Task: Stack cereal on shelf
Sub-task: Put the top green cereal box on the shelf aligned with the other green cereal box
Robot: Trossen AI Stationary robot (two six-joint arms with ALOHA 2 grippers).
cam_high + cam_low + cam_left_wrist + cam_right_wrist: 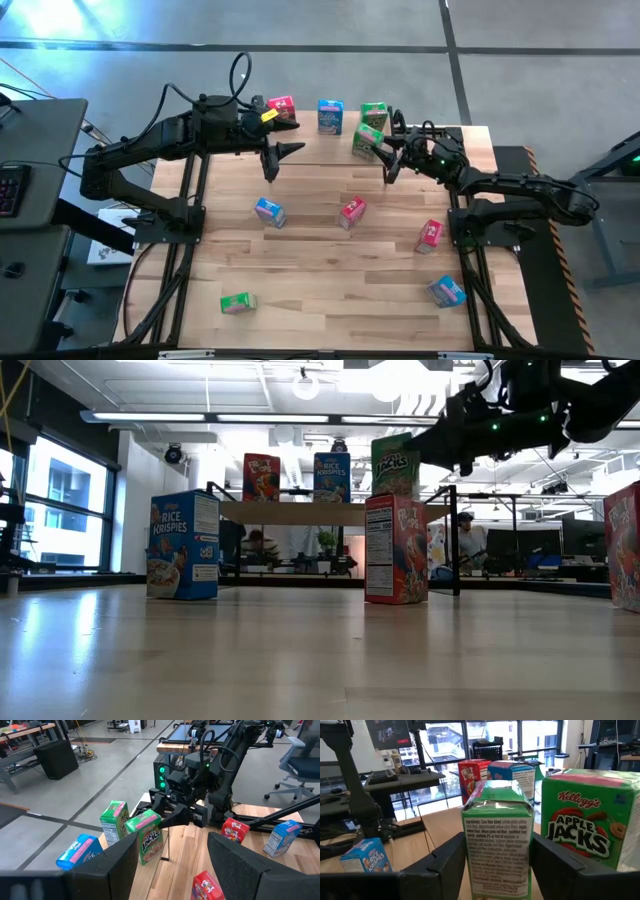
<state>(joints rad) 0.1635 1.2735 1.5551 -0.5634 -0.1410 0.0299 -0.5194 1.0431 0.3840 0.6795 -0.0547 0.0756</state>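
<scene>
We've got the right gripper (381,150) up at the shelf (310,148), with a green Apple Jacks box (498,840) sitting between its fingers; we honestly can't tell if they're squeezing it or just let go. Another green box (590,822) stands just beside it, with a blue box (330,116) and a red box (281,106) further along. The left gripper (272,163) hangs released near the shelf's front edge, holding nothing.

- I see the slatted wooden tabletop (330,280) on a grey concrete floor (520,70).
- A keyboard (8,190) sits on a dark desk (40,150) at my left edge.
- Beyond the table, a seated person (465,540) and an office chair (302,762).
</scene>
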